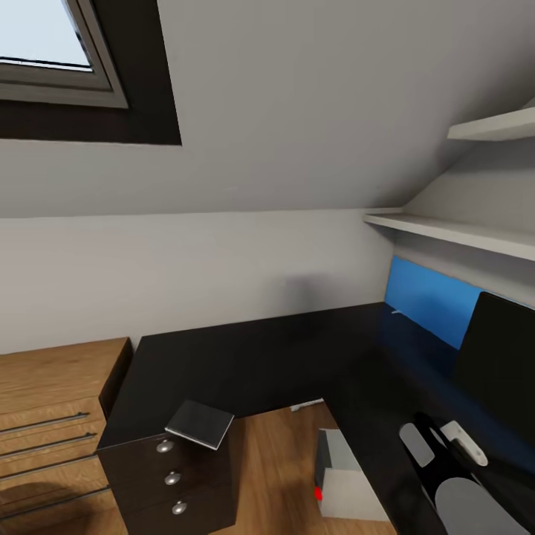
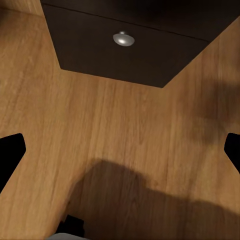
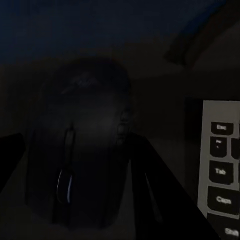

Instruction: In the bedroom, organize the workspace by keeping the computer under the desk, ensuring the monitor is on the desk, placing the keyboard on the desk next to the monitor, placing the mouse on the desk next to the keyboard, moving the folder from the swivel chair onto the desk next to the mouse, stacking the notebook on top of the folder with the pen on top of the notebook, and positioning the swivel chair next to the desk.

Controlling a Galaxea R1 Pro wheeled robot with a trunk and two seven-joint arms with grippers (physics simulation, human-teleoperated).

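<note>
Right gripper (image 3: pixel 75 150) straddles the mouse (image 3: pixel 82 145), fingers pinching its sides, its long axis along the keyboard's (image 3: pixel 222 170) edge.

Non-task items, head view. Skylight (image 1: pixel 46 46), dark-framed, at upper left in the sloped grey wall (image 1: pixel 297 111). Two pale wall shelves at right: upper shelf (image 1: pixel 494 125), lower shelf (image 1: pixel 453 232) below it. Blue wall panel (image 1: pixel 431 301) sits under the lower shelf. Wooden dresser (image 1: pixel 52 423) at lower left, long bar handles across its drawer fronts. Light wood floor (image 1: pixel 279 468) visible; left wrist view shows the same planks (image 2: pixel 120 150) with a dark shadow lying across them.
</note>
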